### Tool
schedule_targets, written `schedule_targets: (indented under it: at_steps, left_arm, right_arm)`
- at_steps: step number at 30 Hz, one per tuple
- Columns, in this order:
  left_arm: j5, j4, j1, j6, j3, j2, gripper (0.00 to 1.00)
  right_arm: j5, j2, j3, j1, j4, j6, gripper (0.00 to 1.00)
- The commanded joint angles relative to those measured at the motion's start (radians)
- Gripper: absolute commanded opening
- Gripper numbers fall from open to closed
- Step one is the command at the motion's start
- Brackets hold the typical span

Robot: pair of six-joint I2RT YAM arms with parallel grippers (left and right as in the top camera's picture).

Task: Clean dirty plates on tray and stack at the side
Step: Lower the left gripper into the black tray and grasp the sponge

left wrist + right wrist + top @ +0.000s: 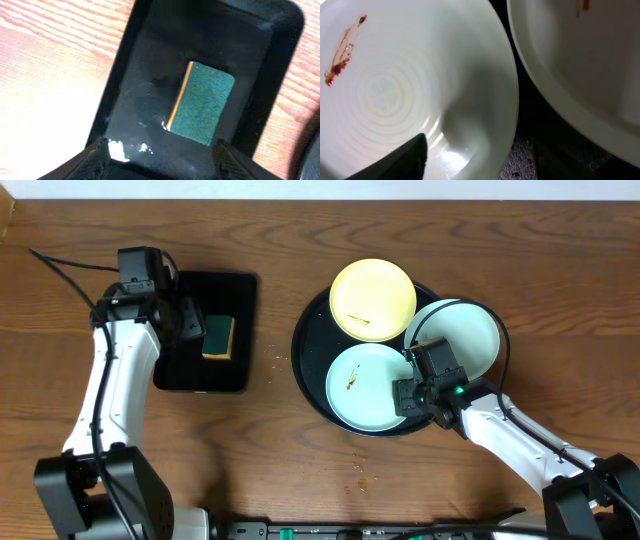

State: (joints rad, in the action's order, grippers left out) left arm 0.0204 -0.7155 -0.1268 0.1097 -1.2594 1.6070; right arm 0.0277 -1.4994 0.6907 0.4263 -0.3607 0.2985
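1. Left gripper [196, 328], seen from overhead, hovers over the rectangular black tray [215, 375], its tips just beside the green sponge [218, 335]. It is well apart from the round tray [300, 350] on the other side of the table.
2. From the same view, the right gripper [408, 377] sits at the right rim of the front mint plate [360, 390]. That plate lies in the round tray with a small brown smear near its middle. The yellow plate [372, 300] lies behind it, also smeared. The second mint plate [465, 335] overlaps the tray's right edge, just behind the right gripper.
3. In the left wrist view we see the left gripper [162, 165] with its fingers [97, 160] spread wide and nothing between them. The sponge [202, 102] lies flat ahead of them, green face up, on the wet floor of the rectangular black tray [145, 60].
4. In the right wrist view both of the right gripper's fingers [400, 160] show, one hanging over the bowl of the front mint plate [410, 85]. The jaws are apart, not clamped on the rim. A red-brown smear [340, 55] marks that plate's far left side. Another pale plate [580, 65] lies just beside it, with a dark strip of the round tray [530, 150] between them.
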Motion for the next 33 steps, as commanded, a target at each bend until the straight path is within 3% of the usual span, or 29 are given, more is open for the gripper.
schedule_targets:
  at_steps: [1, 5, 17, 22, 30, 33]
  left_arm:
    - [0.000, 0.007, 0.019, 0.018, 0.009, 0.034, 0.69]
    - [0.051, 0.050, 0.038, -0.063, 0.019, 0.100, 0.69]
    - [0.055, 0.150, 0.039, -0.084, 0.019, 0.187, 0.70]
    - [0.055, 0.153, 0.039, -0.091, 0.019, 0.187, 0.70]
    - [0.055, 0.157, 0.039, -0.111, 0.030, 0.187, 0.70]
    - [0.055, 0.164, 0.039, -0.112, 0.030, 0.187, 0.70]
  right_arm:
    - [0.005, -0.008, -0.003, 0.009, -0.020, -0.008, 0.72]
    - [0.007, -0.008, -0.003, 0.009, -0.069, -0.008, 0.71]
    - [0.007, -0.008, -0.004, 0.009, -0.052, 0.023, 0.29]
    - [0.005, -0.009, -0.005, 0.009, -0.019, 0.023, 0.18]
    - [-0.057, -0.045, -0.020, 0.009, 0.020, 0.091, 0.22]
    - [-0.057, -0.059, -0.020, 0.009, 0.047, 0.091, 0.17]
